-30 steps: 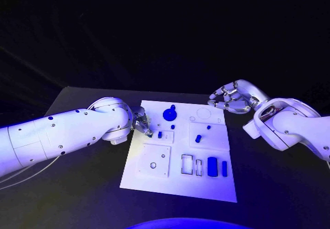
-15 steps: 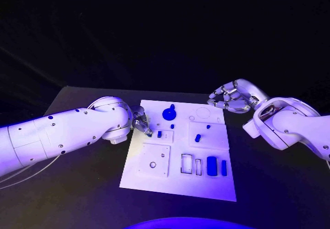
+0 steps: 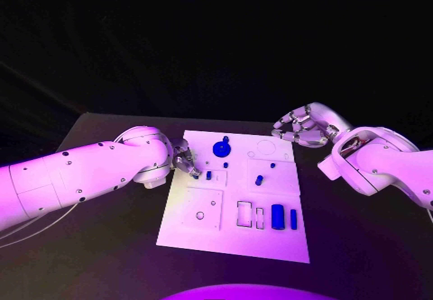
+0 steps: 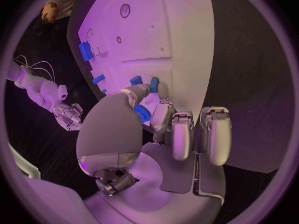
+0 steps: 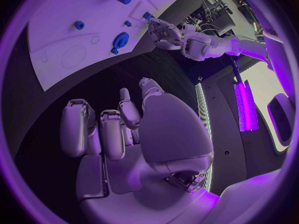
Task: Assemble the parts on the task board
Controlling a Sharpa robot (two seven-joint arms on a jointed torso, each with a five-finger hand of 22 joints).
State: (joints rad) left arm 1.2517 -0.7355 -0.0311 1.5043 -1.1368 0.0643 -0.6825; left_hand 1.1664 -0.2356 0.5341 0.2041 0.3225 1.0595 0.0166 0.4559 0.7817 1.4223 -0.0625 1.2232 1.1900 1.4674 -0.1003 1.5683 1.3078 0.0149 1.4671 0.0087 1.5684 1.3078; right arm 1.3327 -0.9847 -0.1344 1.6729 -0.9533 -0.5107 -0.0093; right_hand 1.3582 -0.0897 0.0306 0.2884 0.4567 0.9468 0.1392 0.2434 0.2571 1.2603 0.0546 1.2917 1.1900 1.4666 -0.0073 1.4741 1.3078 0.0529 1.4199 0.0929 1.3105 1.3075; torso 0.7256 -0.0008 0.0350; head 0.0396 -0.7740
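One task board [image 3: 236, 234] — two hands — about nine blue parts [image 3: 278, 216].

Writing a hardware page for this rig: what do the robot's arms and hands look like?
Both arms are smooth, rounded white shells dotted with small dark screw points; thin cables trail beneath the left arm. The right arm has a bulbous wrist housing. The left hand and right hand are silver metal, many-fingered, with segmented fingers and pale pads.

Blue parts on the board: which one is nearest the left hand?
The small blue part at the board's left edge, just beside the left hand fingertips. The round blue piece and the two upright bars lie farther off.
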